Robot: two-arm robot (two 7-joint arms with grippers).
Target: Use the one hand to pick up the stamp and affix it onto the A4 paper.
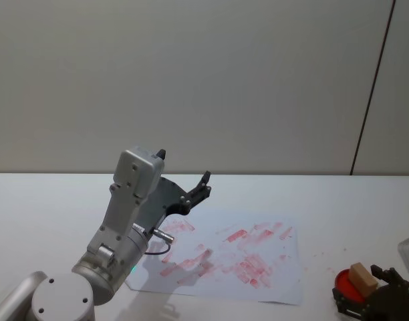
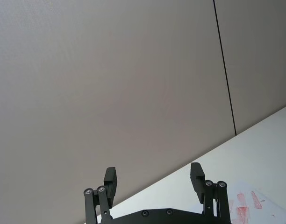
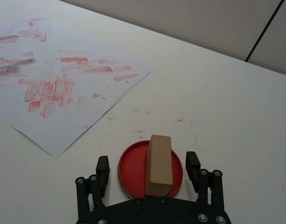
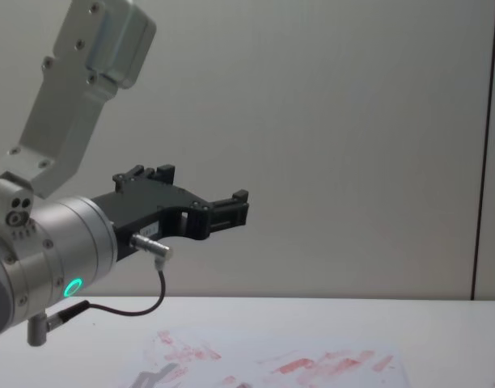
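Grasp stage; straddled the stamp (image 3: pixel 159 164) with the right gripper (image 3: pixel 148 161) spread open, fingers clear of it, low in the right wrist view; found it upright on the red ink pad (image 3: pixel 128 173), well apart from the paper (image 3: pixel 63 84) at upper left; probably needed centring, closing squarely on the long sides, then lifting straight; saw the left gripper (image 2: pixel 153 173) idle, released, raised.

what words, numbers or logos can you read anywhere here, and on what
None can be read.
paper: smeared red prints, no letters to make out.
stamp, on the red ink pad between the right hand's open fingers: plain wood, no label.
left hand, raised by the paper: no readable marking.
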